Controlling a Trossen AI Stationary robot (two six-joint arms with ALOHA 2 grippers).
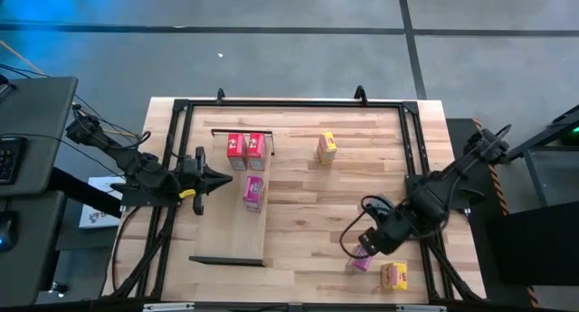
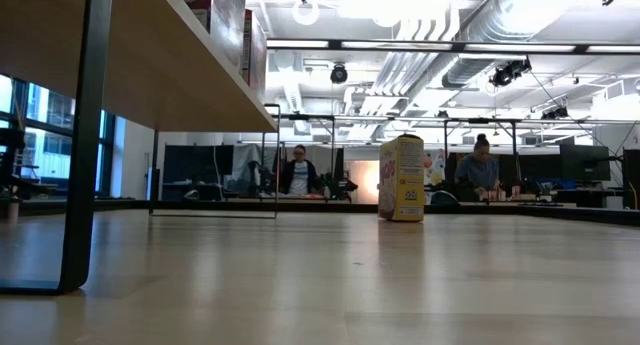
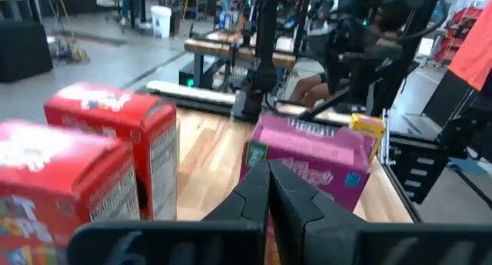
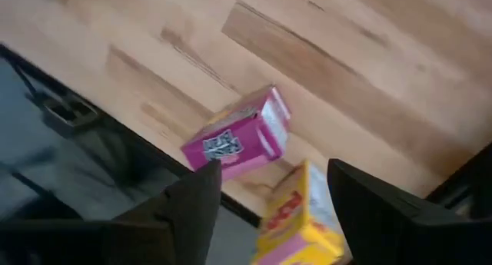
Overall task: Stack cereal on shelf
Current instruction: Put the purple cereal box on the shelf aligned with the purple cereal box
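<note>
Right hand (image 1: 373, 242) spread above the pink box (image 1: 361, 260) lying near the table's (image 1: 308, 212) front-right corner: drop straight, pinch its narrow sides, avoid the yellow box (image 1: 393, 276); left hand (image 1: 223, 177), pressed together, waits at the shelf (image 1: 237, 231).

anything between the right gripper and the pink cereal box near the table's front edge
Nothing: in the right wrist view the right gripper hangs open over the pink box, the yellow box right beside it.
</note>
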